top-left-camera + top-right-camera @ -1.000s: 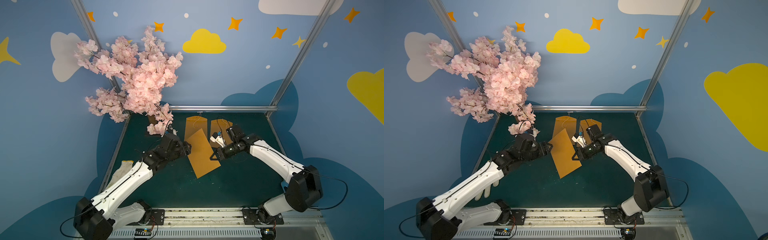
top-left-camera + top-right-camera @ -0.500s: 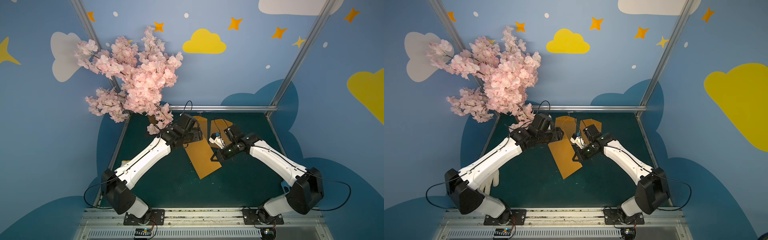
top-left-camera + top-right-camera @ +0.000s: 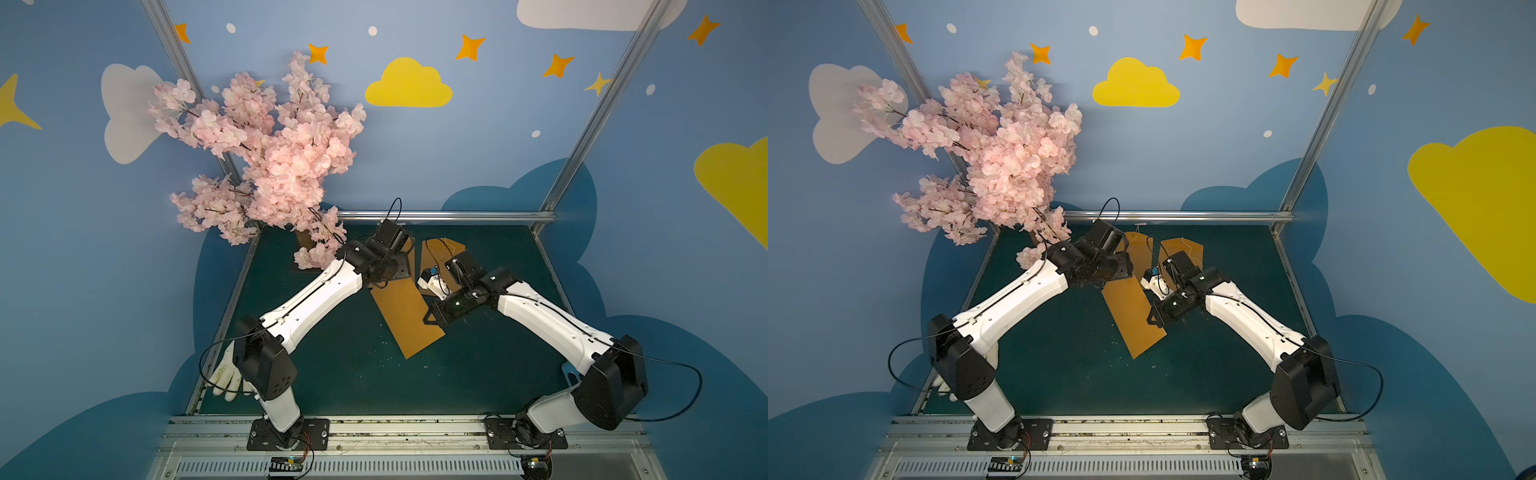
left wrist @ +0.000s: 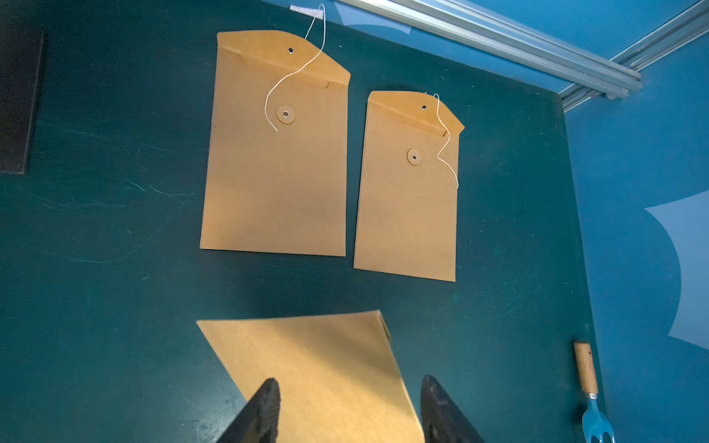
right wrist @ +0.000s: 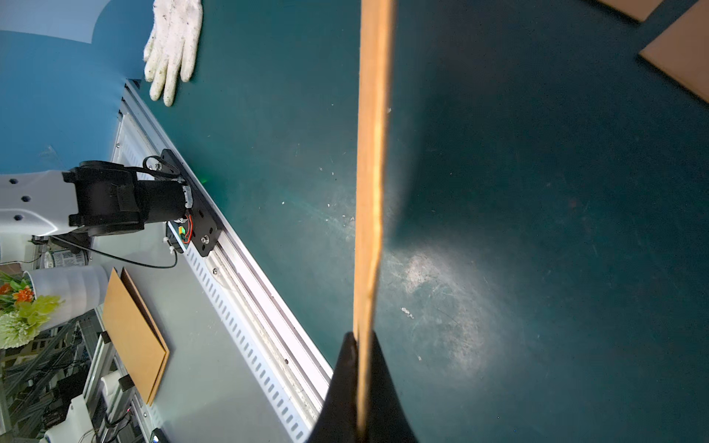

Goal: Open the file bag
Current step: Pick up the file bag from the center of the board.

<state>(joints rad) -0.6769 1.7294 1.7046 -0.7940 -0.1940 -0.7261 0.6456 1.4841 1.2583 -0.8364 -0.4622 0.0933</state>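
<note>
Hovering left arm point(image 3: 320, 295) over file bag point(image 3: 409, 320)

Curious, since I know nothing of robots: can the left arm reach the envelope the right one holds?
Probably yes. The left gripper has open jaws right at a free edge of the held envelope, nothing between; the right gripper pinches a different edge.

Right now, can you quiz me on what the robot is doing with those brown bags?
1. True or false: the right gripper is shut on a file bag.
2. How many flat bags lie unheld beyond it?
3. What lies by the base of the left arm? A glove, B cup, C book.

Key: 1 true; 2 two; 3 A.
</note>
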